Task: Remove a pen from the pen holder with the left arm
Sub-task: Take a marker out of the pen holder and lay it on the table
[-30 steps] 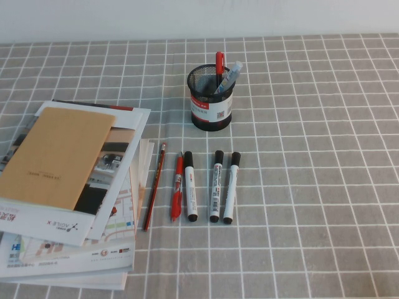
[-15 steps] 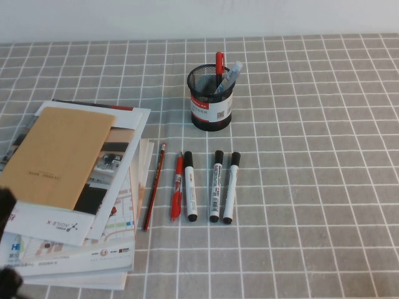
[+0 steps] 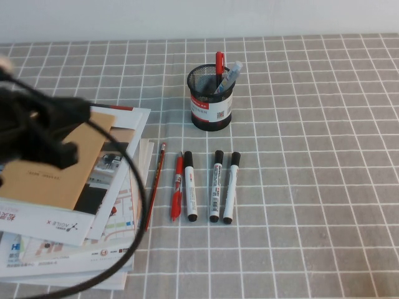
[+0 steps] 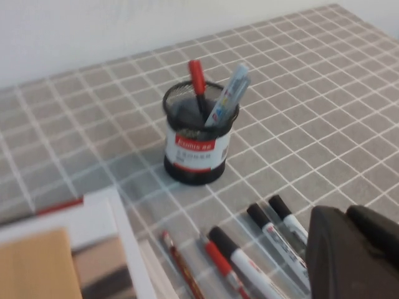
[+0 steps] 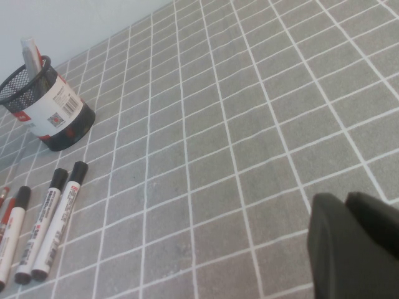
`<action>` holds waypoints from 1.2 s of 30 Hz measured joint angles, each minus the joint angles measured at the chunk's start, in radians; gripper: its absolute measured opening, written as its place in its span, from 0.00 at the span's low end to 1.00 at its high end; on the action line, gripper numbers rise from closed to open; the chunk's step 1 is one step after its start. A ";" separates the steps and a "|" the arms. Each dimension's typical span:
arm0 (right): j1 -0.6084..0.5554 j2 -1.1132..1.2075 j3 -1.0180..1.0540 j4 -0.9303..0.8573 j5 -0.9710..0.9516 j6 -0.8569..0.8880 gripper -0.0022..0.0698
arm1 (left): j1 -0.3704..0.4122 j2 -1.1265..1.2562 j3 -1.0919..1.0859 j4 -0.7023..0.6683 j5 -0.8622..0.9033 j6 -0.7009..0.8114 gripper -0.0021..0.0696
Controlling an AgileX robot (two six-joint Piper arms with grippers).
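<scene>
The black mesh pen holder (image 3: 211, 103) (image 4: 196, 146) stands at the table's back middle. It holds a nearly upright red pen (image 3: 219, 62) (image 4: 197, 78) and a blue-grey pen (image 3: 230, 75) (image 4: 227, 93) leaning right. My left gripper (image 3: 68, 134) (image 4: 349, 215) is shut and empty. It hovers blurred over the stack of booklets at the left, well short of the holder. My right gripper (image 5: 346, 199) does not appear in the high view. In its own wrist view it is shut, empty, above bare tablecloth far from the holder (image 5: 47, 106).
In front of the holder lie a red pencil (image 3: 154, 187), a red pen (image 3: 177, 187) and three black-capped markers (image 3: 190, 187) (image 3: 216, 185) (image 3: 230, 187). A stack of booklets (image 3: 75, 218) fills the left side. My left arm's cable (image 3: 137, 212) loops over it.
My left arm has swung up into the high view from the lower left, over the booklets toward the holder. The pens and holder have not moved.
</scene>
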 joint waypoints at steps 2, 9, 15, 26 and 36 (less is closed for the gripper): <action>0.000 0.000 0.000 0.000 0.000 0.000 0.01 | -0.051 0.067 -0.052 0.000 -0.028 0.069 0.03; 0.000 0.000 0.000 0.000 0.000 0.000 0.01 | -0.258 0.277 -0.178 -0.006 -0.229 0.139 0.03; 0.000 0.000 0.000 0.000 0.000 0.000 0.01 | -0.340 0.478 -0.306 -0.012 -0.255 0.154 0.03; 0.000 0.000 0.000 0.000 0.000 0.000 0.01 | -0.402 0.790 -0.576 -0.020 -0.268 0.271 0.47; 0.000 0.000 0.000 0.000 0.000 0.000 0.01 | -0.427 0.952 -0.727 -0.028 -0.371 0.344 0.65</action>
